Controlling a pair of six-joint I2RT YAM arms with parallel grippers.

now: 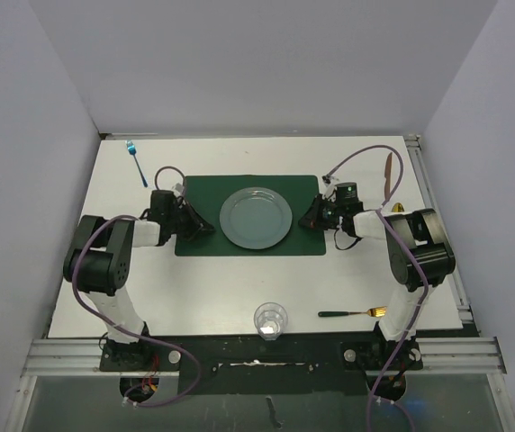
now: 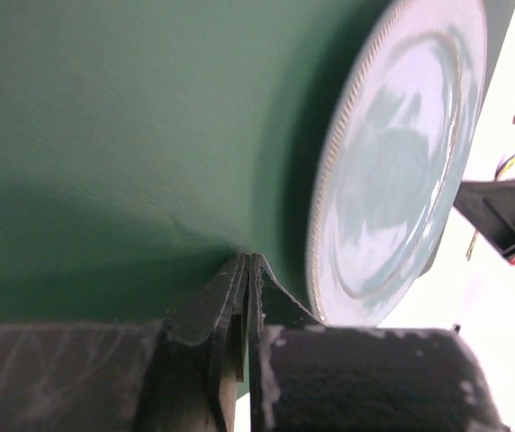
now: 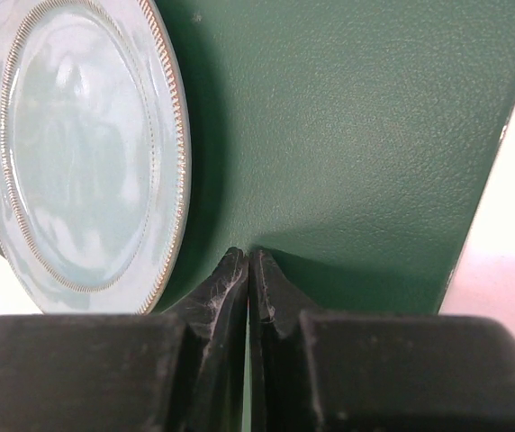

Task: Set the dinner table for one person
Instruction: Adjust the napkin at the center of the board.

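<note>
left claw (image 2: 247, 263): pressed together, tips on the placemat (image 1: 203, 193) beside the plate (image 1: 256, 218); can't tell if it pinches a fold
right claw (image 3: 248, 256): same deal, opposite side
desk (image 1: 203, 297): white, under everything, mat sits mid-desk
tip: I'd guess I'm straightening the mat, so move both sides evenly and slowly or the plate slides

Plain pale walls (image 1: 239, 63), perhaps lavender

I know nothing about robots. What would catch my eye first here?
A pale blue plate sits on a dark green placemat in the middle of the white dinner table. The left end effector and right end effector, both shut, touch the mat from either side. A clear glass stands at the near edge.
</note>
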